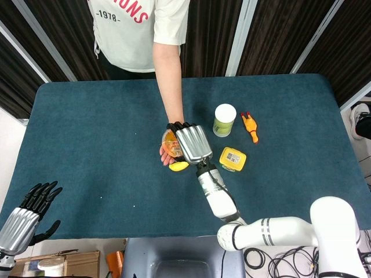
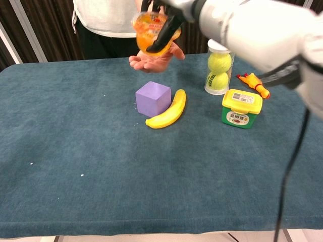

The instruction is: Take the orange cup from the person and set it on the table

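Observation:
The orange cup (image 2: 150, 32) is a clear orange tub with a printed lid, tilted and lifted just above the person's open palm (image 2: 153, 61). My right hand (image 2: 164, 20) grips it from above, fingers wrapped round its side. In the head view the right hand (image 1: 193, 144) covers only the right part of the cup (image 1: 169, 143), with the person's forearm (image 1: 170, 81) reaching in from the far side. My left hand (image 1: 26, 215) hangs open off the table's near-left corner, holding nothing.
A purple cube (image 2: 153, 99) and a banana (image 2: 168, 110) lie under the cup. To the right stand a tennis-ball tube (image 2: 218, 69), a yellow-lidded green tub (image 2: 241, 108) and an orange rubber chicken (image 2: 254, 85). The teal tablecloth (image 2: 91, 156) stretches left and near.

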{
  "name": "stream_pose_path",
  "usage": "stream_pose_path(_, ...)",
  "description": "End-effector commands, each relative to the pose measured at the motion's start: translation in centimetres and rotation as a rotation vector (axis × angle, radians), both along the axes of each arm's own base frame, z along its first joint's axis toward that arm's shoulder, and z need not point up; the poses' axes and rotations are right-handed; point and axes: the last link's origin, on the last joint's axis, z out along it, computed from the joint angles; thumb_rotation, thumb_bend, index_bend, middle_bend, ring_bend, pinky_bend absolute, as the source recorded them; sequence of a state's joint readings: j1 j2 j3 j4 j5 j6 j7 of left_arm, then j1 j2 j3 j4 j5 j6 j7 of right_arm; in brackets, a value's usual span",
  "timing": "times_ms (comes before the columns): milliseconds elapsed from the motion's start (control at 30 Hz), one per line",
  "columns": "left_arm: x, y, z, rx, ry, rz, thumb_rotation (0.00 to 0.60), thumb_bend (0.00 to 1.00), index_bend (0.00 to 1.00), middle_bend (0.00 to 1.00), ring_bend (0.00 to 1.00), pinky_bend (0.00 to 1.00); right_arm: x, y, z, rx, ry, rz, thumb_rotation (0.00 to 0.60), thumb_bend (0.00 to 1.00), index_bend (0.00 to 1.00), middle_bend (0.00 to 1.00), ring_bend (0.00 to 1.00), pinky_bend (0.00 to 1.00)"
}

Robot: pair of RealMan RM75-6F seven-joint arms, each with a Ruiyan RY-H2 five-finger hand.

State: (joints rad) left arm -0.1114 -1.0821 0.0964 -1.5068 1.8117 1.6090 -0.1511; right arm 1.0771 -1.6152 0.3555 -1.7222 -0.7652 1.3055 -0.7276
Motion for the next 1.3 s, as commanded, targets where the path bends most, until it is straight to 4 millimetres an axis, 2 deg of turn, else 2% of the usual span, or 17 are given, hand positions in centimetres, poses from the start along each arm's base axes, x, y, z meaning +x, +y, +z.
stream_pose_path(33, 0.0, -0.1, 0.0, 0.003, 0.0, -0.002, 0.6, 0.37, 0.0, 0.0, 0.0, 0.07, -3.4, 2.2, 3.3, -0.017, -0.036, 0.024, 0.6, 0.15, 0.7, 0.58, 0.47, 0.54)
stream_pose_path(167, 0.0, -0.1, 0.1, 0.005, -0.002, 0.0, 0.6, 0.37, 0.0, 0.0, 0.0, 0.07, -8.9, 5.5, 6.2, 0.008, -0.061, 0.012, 0.6, 0.15, 0.7, 0.58, 0.47, 0.54)
stream_pose_path(267, 0.0, 0.1, -0.1, -0.003, 0.001, 0.004, 0.6, 0.37, 0.0, 0.0, 0.0, 0.07, -13.6, 7.5, 7.1, 0.055, -0.06, -0.044, 0.6, 0.15, 0.69, 0.58, 0.47, 0.54)
stream_pose_path(333, 0.1, 0.2, -0.2, -0.007, 0.003, 0.006, 0.6, 0.37, 0.0, 0.0, 0.0, 0.07, -15.8, 8.1, 7.0, 0.089, -0.042, -0.073, 0.6, 0.15, 0.69, 0.58, 0.47, 0.54)
stream_pose_path(433, 0.1, 0.4, -0.4, -0.01, 0.006, 0.008, 0.6, 0.37, 0.0, 0.0, 0.0, 0.07, -19.6, 8.9, 5.0, 0.174, 0.02, -0.136, 0.6, 0.15, 0.66, 0.58, 0.46, 0.54)
stream_pose_path(500, 0.2, 0.5, -0.5, -0.011, 0.007, 0.01, 0.6, 0.37, 0.0, 0.0, 0.0, 0.07, -20.9, 9.1, 3.6, 0.221, 0.045, -0.154, 0.6, 0.15, 0.6, 0.57, 0.44, 0.53)
stream_pose_path(567, 0.1, 0.5, -0.5, -0.011, 0.007, 0.012, 0.6, 0.37, 0.0, 0.0, 0.0, 0.07, -22.1, 9.4, 2.0, 0.272, 0.07, -0.169, 0.6, 0.15, 0.53, 0.54, 0.41, 0.52)
stream_pose_path(733, 0.1, 0.6, -0.4, -0.012, 0.005, 0.013, 0.6, 0.37, 0.0, 0.0, 0.0, 0.07, -23.8, 9.7, -0.4, 0.35, 0.148, -0.186, 0.6, 0.15, 0.34, 0.37, 0.27, 0.43)
stream_pose_path(900, 0.0, 0.5, -0.3, -0.01, 0.002, 0.011, 0.6, 0.37, 0.0, 0.0, 0.0, 0.07, -24.5, 9.7, -0.8, 0.407, 0.198, -0.223, 0.6, 0.15, 0.16, 0.21, 0.13, 0.3)
stream_pose_path(1000, 0.0, 0.5, -0.2, -0.007, 0.001, 0.013, 0.6, 0.37, 0.0, 0.0, 0.0, 0.07, -25.0, 9.7, -0.9, 0.454, 0.249, -0.248, 0.6, 0.15, 0.01, 0.05, 0.01, 0.18)
stream_pose_path(1067, 0.0, 0.4, -0.1, -0.002, 0.0, 0.013, 0.6, 0.37, 0.0, 0.0, 0.0, 0.07, -25.1, 10.3, 0.3, 0.436, 0.309, -0.221, 0.6, 0.15, 0.0, 0.01, 0.0, 0.14)
stream_pose_path(1200, 0.0, 0.3, -0.2, -0.005, 0.003, 0.013, 0.6, 0.37, 0.0, 0.0, 0.0, 0.07, -25.0, 12.3, 2.8, 0.417, 0.351, -0.216, 0.6, 0.15, 0.0, 0.0, 0.0, 0.04)
stream_pose_path(1300, 0.1, 0.2, -0.2, -0.003, 0.006, 0.009, 0.6, 0.37, 0.0, 0.0, 0.0, 0.07, -25.0, 14.4, 6.1, 0.328, 0.311, -0.236, 0.6, 0.15, 0.0, 0.0, 0.0, 0.04)
